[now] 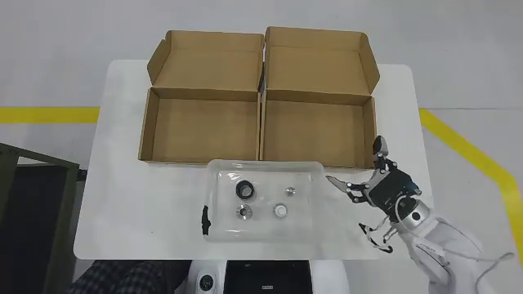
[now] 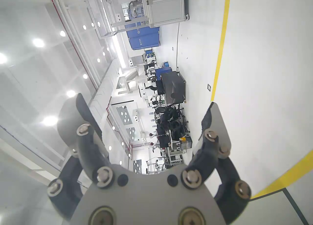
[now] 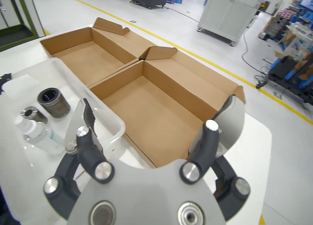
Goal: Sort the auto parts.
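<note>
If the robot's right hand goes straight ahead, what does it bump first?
Probably nothing on the table: the open right hand points about level and would pass above the boxes, though depth is hard to judge. The plastic tray sits just beside that line.

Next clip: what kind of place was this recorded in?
Probably a factory or robotics lab floor: yellow floor line, an aluminium-framed machine enclosure and crowded workstations lie beyond the white table.
</note>
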{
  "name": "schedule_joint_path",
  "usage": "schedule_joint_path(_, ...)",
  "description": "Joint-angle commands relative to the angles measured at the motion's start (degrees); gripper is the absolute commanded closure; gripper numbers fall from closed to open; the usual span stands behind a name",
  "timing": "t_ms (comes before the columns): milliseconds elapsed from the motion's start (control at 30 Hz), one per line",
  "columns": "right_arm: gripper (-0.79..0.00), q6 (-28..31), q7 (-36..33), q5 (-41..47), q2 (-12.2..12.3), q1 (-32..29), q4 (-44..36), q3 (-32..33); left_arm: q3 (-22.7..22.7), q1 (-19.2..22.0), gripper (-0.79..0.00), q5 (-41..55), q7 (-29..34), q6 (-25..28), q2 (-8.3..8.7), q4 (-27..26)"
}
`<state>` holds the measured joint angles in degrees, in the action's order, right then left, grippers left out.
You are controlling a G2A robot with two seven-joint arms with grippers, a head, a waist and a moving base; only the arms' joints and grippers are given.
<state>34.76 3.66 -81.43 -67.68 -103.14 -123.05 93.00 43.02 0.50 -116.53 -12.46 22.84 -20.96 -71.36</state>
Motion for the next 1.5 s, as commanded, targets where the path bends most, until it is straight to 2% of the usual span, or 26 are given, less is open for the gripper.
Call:
schedule_joint_path(0,-0.785,4.8,-1.1,0.3,0.3,1.4,-0.1,-0.7,0.0,0.0,-0.785,0.0,0.0,0.0,0.0,0.0)
schedule_joint_path(200,-0.785,18.0,-3.2,-0.8,1.3,5.4,1.3,-3.4,0.0,0.0,-0.785,0.0,0.0,0.0,0.0,0.0)
schedule_joint_path(300,-0.785,21.7,-3.7,-1.9,1.6,7.0,2.1,-4.7,0.0,0.0,-0.785,0.0,0.0,0.0,0.0,0.0)
schedule_joint_path(400,-0.785,19.9,-3.8,-2.5,1.7,8.2,3.3,-5.0,0.0,0.0,-0.785,0.0,0.0,0.0,0.0,0.0)
schedule_joint_path(1067,-0.785,19.8,-4.1,-2.5,1.7,8.2,3.3,-5.2,0.0,0.0,-0.785,0.0,0.0,0.0,0.0,0.0)
schedule_joint_path(1167,-0.785,23.2,-6.6,-2.2,2.0,9.9,3.7,-6.9,0.0,0.0,-0.785,0.0,0.0,0.0,0.0,0.0)
schedule_joint_path(1467,-0.785,23.2,-20.4,3.7,4.6,16.7,4.1,-17.7,0.0,0.0,-0.785,0.0,0.0,0.0,0.0,0.0)
